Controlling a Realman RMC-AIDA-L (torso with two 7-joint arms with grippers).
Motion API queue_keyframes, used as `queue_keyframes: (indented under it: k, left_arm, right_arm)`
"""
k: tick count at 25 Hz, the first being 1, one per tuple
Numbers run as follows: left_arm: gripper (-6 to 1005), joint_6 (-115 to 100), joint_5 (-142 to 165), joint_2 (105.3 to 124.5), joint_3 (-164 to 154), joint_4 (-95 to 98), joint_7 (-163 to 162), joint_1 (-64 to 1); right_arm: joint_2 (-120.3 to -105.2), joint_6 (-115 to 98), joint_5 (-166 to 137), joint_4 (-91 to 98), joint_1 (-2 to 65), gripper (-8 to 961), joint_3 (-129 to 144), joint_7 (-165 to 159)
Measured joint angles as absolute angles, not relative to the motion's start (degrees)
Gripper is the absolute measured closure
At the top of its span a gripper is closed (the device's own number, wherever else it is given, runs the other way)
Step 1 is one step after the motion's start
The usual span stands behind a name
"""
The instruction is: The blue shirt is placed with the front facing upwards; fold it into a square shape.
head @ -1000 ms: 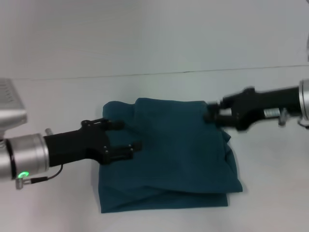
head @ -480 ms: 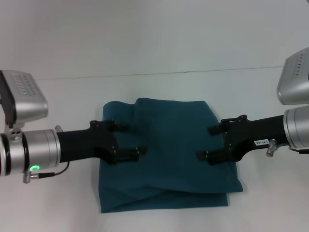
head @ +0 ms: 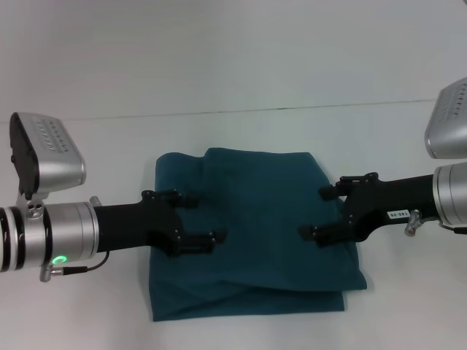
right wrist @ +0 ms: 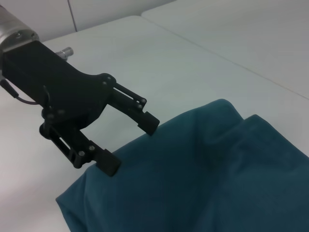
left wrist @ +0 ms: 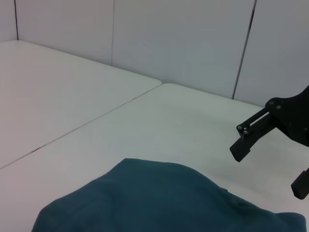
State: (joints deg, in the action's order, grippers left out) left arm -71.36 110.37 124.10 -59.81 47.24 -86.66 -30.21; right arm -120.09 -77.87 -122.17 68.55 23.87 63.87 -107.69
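Note:
The blue shirt [head: 259, 240] lies folded into a rough square on the white table, plain teal side up, with loose layers along its near edge. My left gripper [head: 206, 217] hovers open over the shirt's left part, holding nothing. Over the right edge my right gripper [head: 315, 214] is open and empty as well. In the right wrist view the left gripper [right wrist: 131, 145] stands spread above the shirt [right wrist: 207, 169]. The left wrist view has the shirt [left wrist: 154, 198] low in frame and the right gripper [left wrist: 269, 166] beyond it.
The white table [head: 233, 73] extends on all sides of the shirt, with a thin seam line [head: 219, 113] running across behind it. Pale wall panels [left wrist: 183, 38] stand past the table's far edge.
My right gripper has left the shirt's far right corner, come nearer along the right edge, and now stands open. The left gripper crept slightly right and nearer. The shirt lies unchanged.

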Motion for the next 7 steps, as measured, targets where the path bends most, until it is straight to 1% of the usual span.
queue_keyframes:
  k: [7]
  left_arm:
    - [161, -71.36, 110.11, 124.20, -59.72, 47.31, -86.66, -29.79]
  right_arm:
    - [-120.14, -77.29, -122.05, 68.57, 23.19, 17, 63.83, -107.66]
